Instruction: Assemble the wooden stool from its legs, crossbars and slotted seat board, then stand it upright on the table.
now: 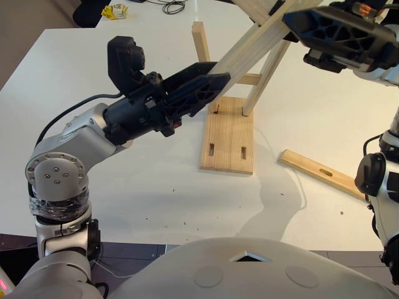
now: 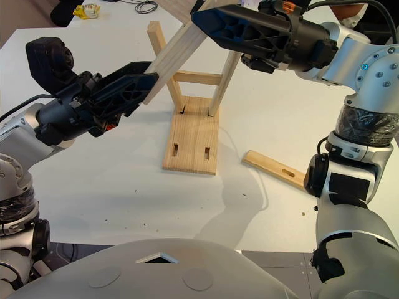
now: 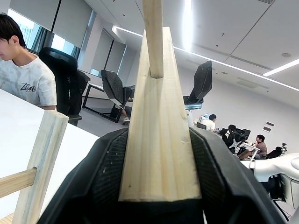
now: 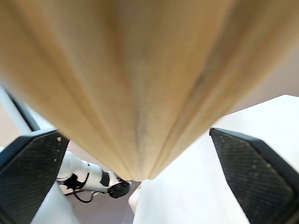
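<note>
The slotted seat board (image 1: 227,140) lies flat on the white table. Two legs (image 1: 201,40) (image 1: 265,75) stand in its far slots, joined by a crossbar (image 1: 249,79). My left gripper (image 1: 215,81) is shut on the lower end of a third leg (image 1: 249,47), which slants up to the right above the board. In the left wrist view a thinner bar (image 3: 153,37) shows beyond the leg (image 3: 159,140). The upper end sits between the fingers of my right gripper (image 2: 202,18). Its pads (image 4: 32,177) stand wide apart and off the wood (image 4: 140,93), so it is open.
A fourth leg (image 1: 321,173) with a slot lies flat on the table to the right of the board. A small yellow object (image 1: 115,10) sits at the far left edge. Bare table (image 1: 143,180) stretches in front of the board.
</note>
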